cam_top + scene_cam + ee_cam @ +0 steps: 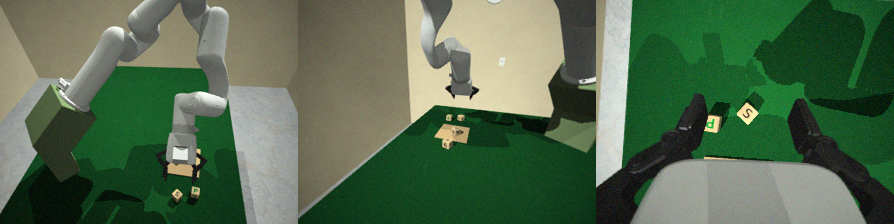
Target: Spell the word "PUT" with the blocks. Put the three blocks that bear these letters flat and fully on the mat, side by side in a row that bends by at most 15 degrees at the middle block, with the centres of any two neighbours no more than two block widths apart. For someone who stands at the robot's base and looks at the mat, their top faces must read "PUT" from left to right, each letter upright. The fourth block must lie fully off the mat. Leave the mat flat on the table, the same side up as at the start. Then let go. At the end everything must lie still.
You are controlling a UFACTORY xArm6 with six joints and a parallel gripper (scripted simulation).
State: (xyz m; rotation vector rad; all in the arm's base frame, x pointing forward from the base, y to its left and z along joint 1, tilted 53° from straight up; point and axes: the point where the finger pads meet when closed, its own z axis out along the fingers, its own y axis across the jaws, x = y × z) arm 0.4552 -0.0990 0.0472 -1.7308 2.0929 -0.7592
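My gripper (179, 180) (462, 98) (748, 107) is open and empty, high above the table near the mat. The tan mat (178, 171) (462, 139) (716, 158) lies flat; only its edge shows in the wrist view. The block with a green P (195, 192) (449, 117) (713, 123) and the block with a dark S (177, 195) (461, 117) (748, 113) lie off the mat, a gap apart. The S block is turned askew. One block (456, 131) sits on the mat; another block (447, 144) is at its near edge in the exterior view. Their top letters are unclear.
The green table top (122, 129) (409, 177) carries broad dark shadows. The arm's olive pedestal (60, 129) (572, 127) stands well to one side. The table's side edge runs past the P block in the wrist view.
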